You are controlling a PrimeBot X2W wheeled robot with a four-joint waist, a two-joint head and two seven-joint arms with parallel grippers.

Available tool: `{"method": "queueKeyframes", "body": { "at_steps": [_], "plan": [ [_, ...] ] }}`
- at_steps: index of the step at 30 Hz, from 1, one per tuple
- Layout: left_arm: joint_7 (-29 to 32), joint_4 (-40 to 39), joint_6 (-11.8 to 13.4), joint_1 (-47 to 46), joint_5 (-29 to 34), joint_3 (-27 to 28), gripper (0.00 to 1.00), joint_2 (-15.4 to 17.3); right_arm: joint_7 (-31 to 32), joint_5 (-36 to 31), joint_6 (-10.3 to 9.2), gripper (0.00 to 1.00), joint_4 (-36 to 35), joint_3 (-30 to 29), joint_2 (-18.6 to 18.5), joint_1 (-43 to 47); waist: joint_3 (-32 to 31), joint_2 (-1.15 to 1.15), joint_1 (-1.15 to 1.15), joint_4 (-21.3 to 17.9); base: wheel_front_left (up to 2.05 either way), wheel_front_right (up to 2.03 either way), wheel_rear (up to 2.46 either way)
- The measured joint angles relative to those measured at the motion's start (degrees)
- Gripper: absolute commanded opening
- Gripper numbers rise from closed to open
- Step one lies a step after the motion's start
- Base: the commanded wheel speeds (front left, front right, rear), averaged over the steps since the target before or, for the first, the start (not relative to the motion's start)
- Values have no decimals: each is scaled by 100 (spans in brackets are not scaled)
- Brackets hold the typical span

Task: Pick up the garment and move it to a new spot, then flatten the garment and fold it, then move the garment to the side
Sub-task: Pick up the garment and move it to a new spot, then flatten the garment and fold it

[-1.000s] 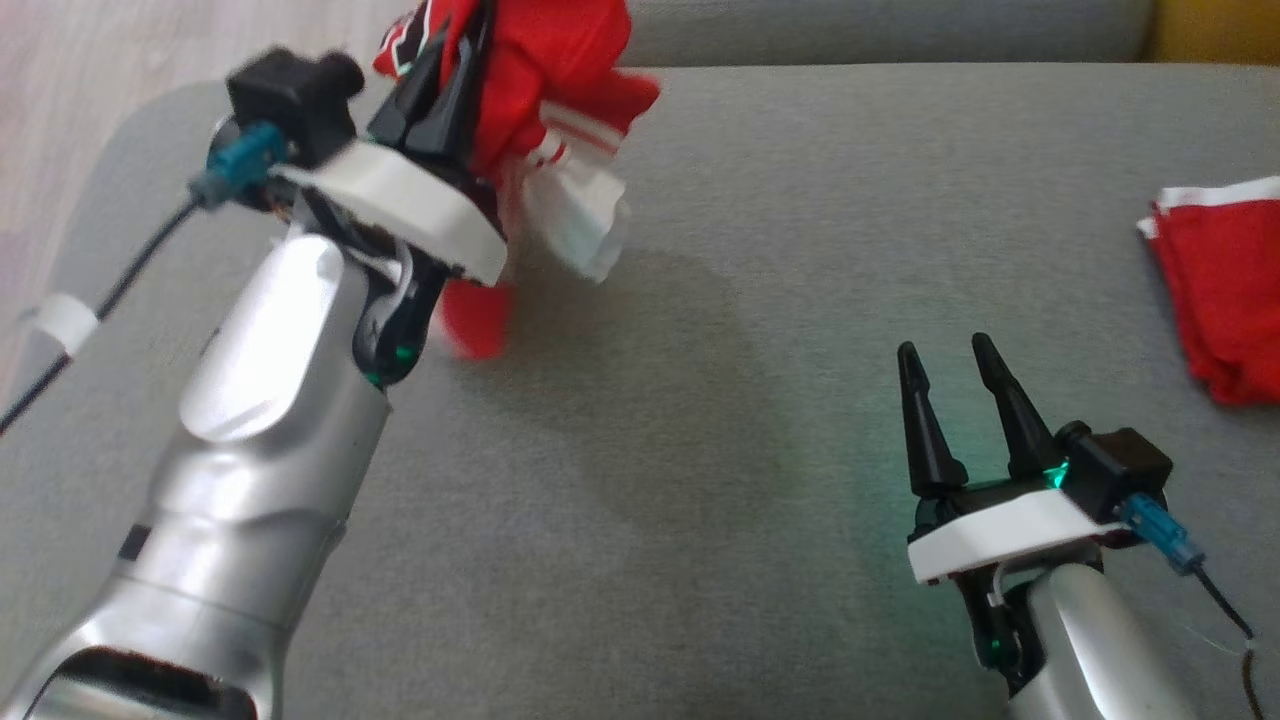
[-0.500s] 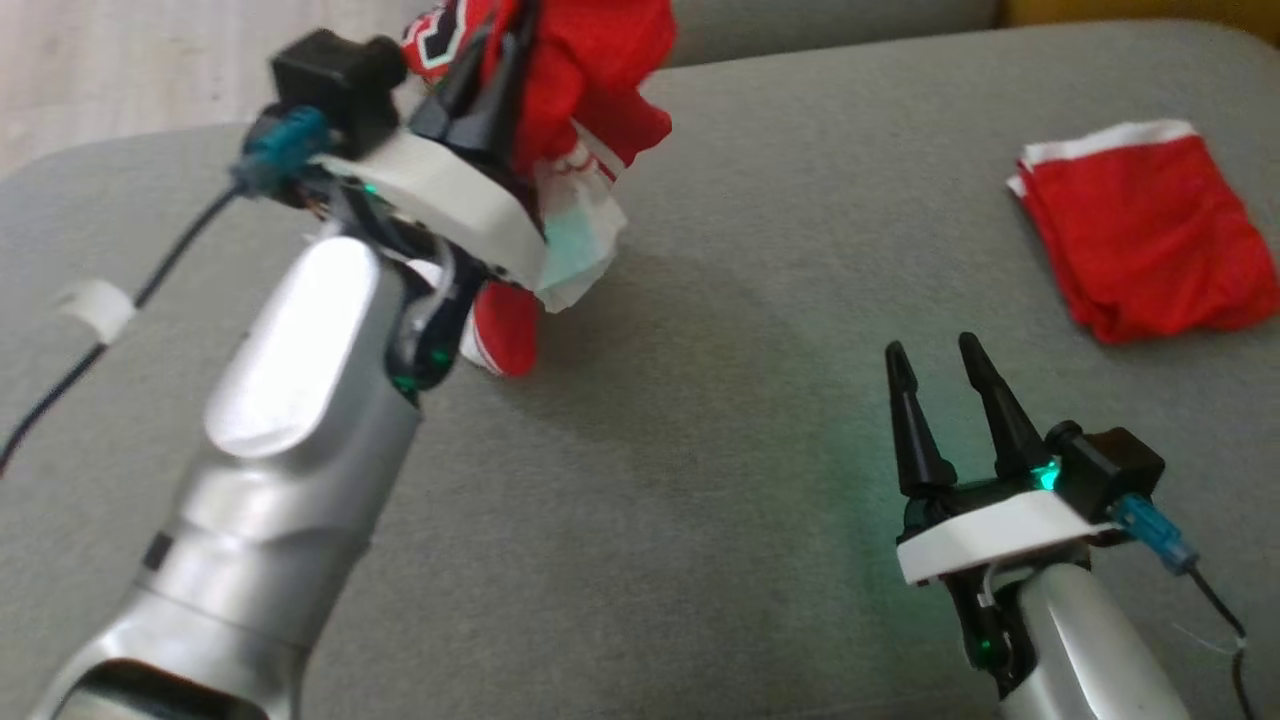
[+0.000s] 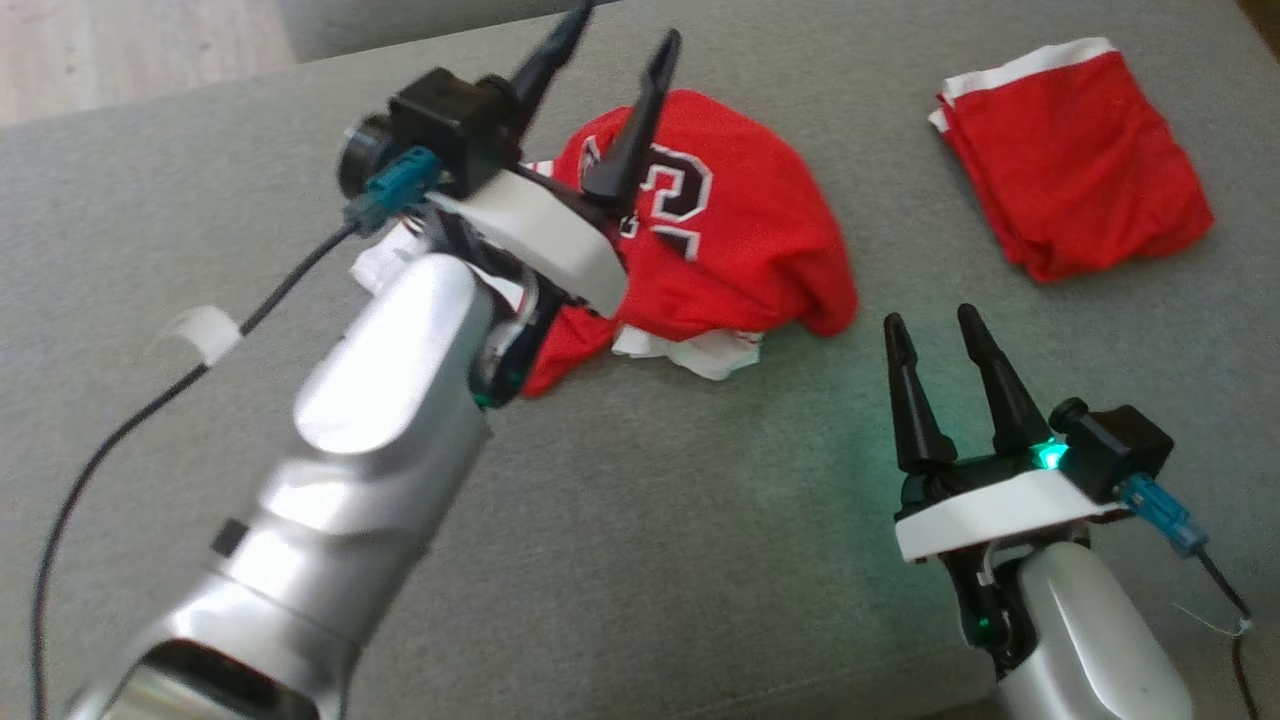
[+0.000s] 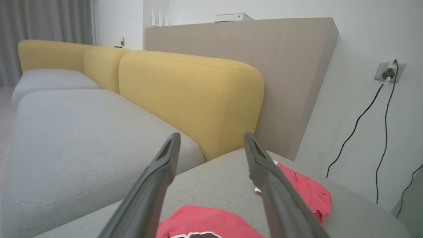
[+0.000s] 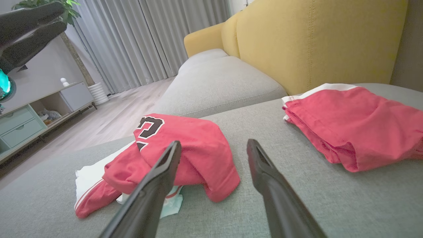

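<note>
Nearest, my right gripper (image 3: 930,318) sits spread and empty, my left gripper (image 3: 622,28) hangs equally parted above the crumpled red garment (image 3: 740,230) lying on the grey cushion (image 3: 640,520), so I judge flattening is next: grab opposite edges, pull apart.

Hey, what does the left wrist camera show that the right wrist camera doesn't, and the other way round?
Left wrist view, not right: a wall socket with cables plugged in, and a wooden panel behind the sofa. Right wrist view, not left: a cabinet with drawers, and a plant. Both: the yellow sofa back, the grey cushion, the crumpled red jersey and the folded red garment lying apart from it.
</note>
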Motion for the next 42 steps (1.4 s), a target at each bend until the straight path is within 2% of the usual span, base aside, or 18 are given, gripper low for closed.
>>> {"method": "queueKeyframes", "body": {
  "at_steps": [5,10,16,21,23,27,34,39,42],
  "plan": [
    [-402,110,32,-75,130,149,100,266,0,-87,0,100,3,-126,1,27,-66,0,0,288,0,0,0],
    [-737,47,221,249,200,243,100,642,0,-272,0,100,8,-321,1,66,-230,0,-1,696,0,0,0],
    [-964,-270,532,1604,230,271,100,979,0,-447,0,100,58,-477,2,355,-491,0,-2,1239,0,0,0],
    [-1102,-759,880,3060,29,380,100,1018,0,-481,0,100,119,-511,4,548,-773,0,-3,1639,0,0,0],
    [-1104,-867,948,3435,12,385,100,1002,0,-491,0,100,120,-514,4,577,-833,0,-3,1721,0,0,0],
    [-1124,-1007,1016,3765,13,400,100,968,0,-532,0,100,143,-506,5,614,-867,0,-3,1767,0,0,0],
    [-1096,-1107,987,3483,58,364,100,951,0,-565,0,100,141,-495,5,595,-727,0,-1,1590,0,0,0],
    [-639,-810,850,3068,60,169,100,759,0,-564,0,100,107,-502,5,543,-515,0,-1,1369,0,0,0],
    [-242,-502,699,2854,-171,105,100,541,0,-563,0,100,76,-515,5,446,-356,0,-1,1210,0,0,0]
  ]
}}
